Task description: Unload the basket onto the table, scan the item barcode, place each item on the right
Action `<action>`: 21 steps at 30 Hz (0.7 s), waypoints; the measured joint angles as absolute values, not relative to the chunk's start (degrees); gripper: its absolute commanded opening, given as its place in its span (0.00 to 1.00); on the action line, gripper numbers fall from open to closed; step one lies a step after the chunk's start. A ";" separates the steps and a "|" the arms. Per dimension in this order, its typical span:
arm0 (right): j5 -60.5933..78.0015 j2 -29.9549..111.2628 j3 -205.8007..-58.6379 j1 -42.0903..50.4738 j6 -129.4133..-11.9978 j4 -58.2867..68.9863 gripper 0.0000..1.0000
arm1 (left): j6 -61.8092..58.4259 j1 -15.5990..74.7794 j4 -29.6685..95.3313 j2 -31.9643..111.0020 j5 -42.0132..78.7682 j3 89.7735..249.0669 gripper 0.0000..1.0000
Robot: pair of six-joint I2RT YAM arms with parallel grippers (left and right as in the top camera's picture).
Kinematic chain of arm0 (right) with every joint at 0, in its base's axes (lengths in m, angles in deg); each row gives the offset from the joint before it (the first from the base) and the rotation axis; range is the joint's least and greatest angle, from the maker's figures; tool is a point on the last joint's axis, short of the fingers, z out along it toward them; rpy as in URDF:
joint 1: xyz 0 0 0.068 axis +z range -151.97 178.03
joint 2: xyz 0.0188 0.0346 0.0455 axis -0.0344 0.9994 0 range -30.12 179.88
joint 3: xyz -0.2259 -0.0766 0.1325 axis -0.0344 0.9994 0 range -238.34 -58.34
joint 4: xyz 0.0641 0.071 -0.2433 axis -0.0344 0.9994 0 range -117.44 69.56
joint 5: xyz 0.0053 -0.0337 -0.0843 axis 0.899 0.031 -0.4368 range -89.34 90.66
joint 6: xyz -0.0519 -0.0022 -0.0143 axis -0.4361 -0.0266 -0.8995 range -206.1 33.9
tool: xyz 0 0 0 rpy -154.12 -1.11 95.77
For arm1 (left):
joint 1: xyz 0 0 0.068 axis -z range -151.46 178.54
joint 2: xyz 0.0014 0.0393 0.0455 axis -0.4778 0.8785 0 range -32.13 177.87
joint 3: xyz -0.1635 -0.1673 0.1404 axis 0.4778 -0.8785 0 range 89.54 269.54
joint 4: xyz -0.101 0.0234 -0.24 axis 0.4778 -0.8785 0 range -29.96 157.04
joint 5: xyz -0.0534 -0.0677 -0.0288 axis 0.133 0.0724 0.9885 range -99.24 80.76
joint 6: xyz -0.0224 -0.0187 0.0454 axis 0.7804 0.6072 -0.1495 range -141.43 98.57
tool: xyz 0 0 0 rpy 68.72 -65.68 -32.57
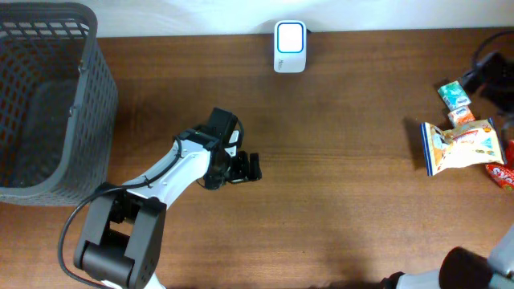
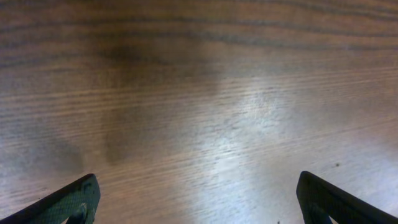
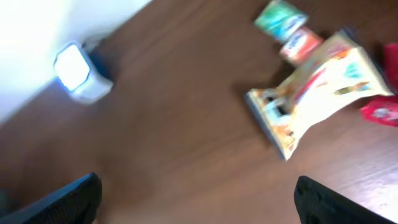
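1. Fingers on the right arm, the right fingers (image 3: 348, 202), are standing wide open with nothing between them above the counter (image 1: 345, 209). The right wrist view is smearing, so a hurried descent is risking a landing off target.
2. The left fingers (image 1: 250, 167) are also gaping wide and holding nothing, sitting low over bare wood mid-counter. They are lying near the route to the scanner (image 1: 290, 46), so a carried item could be clipping them.
3. The snack bag (image 1: 462, 146), the likely item, is lying flat at the counter's right side, with an orange pack (image 1: 460, 117) just beside it. A green carton (image 1: 454, 95) and a red pack (image 1: 502, 172) are sitting near. A pinch could be catching only loose film and slipping, or dragging a neighbour along.
4. The scanner is standing at the far edge, well apart from the bag. I cannot tell where the barcode is, so it could be facing away when presented.
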State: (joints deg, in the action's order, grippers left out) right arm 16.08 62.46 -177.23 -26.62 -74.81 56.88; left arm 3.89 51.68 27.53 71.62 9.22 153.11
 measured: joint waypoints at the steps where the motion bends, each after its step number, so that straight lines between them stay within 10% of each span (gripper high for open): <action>1: 16.45 62.11 -177.26 -25.04 -75.84 58.04 0.99 | 3.52 51.68 26.88 71.59 9.50 153.11 0.99; 21: 16.43 46.98 -162.79 -7.25 -83.36 63.15 0.99 | 1.95 51.79 6.53 19.47 -24.02 156.63 0.99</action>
